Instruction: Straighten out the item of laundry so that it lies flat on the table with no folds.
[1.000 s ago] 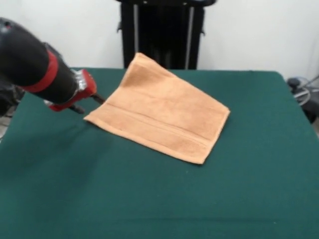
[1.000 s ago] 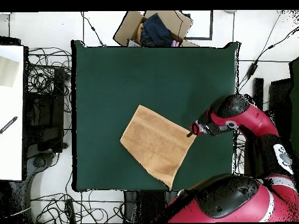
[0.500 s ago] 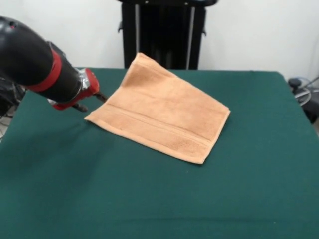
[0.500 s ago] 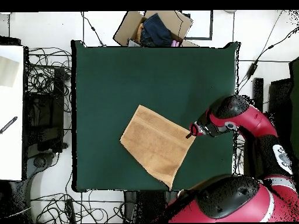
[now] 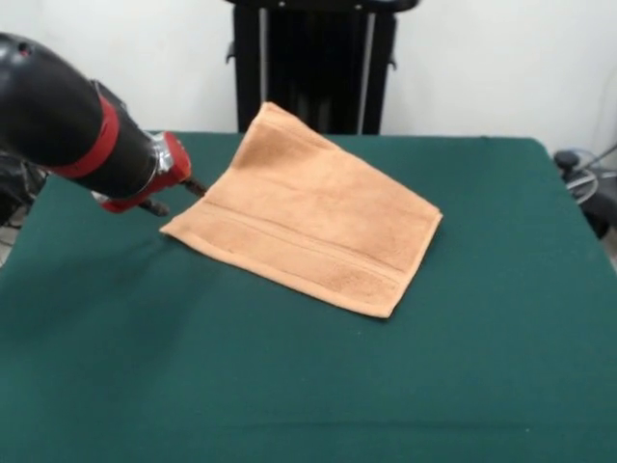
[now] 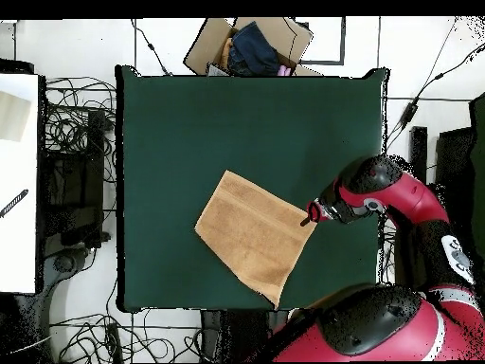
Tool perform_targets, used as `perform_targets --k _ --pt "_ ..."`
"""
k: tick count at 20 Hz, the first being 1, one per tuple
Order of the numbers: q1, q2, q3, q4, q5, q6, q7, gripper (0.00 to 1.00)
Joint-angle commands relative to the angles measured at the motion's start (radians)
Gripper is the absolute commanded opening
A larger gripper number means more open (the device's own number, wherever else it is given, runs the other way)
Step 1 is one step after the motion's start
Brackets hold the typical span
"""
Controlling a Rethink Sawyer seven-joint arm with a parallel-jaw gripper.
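The orange-tan towel (image 5: 308, 217) lies on the dark green table (image 5: 463, 367) left of centre, as a skewed rectangle with a woven band along its near side. One corner reaches the table's far edge by the pedestal. My gripper (image 5: 193, 187) comes in low from the left and its dark tip is at the towel's left corner, hovering a little above the edge. In the overhead view the towel (image 6: 256, 237) sits in the lower middle of the table (image 6: 237, 123), with the gripper (image 6: 308, 216) at its right corner. No tag shows.
The black pedestal (image 5: 313, 63) stands behind the table's far edge. In the overhead view a cardboard box with dark clothes (image 6: 251, 43) sits beyond the table's top edge, cables lie on the floor to the left, and a white surface (image 6: 17, 180) is at the far left.
My gripper has moved a little closer to the towel's corner. The towel has barely shifted.
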Motion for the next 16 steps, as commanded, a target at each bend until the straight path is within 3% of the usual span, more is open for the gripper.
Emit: perform_targets --k 1,16 --pt "-0.006 0.010 0.052 0.075 -0.055 -0.092 0.005 1.00" --pt "-0.011 0.019 0.053 0.064 -0.056 -0.078 -0.002 1.00"
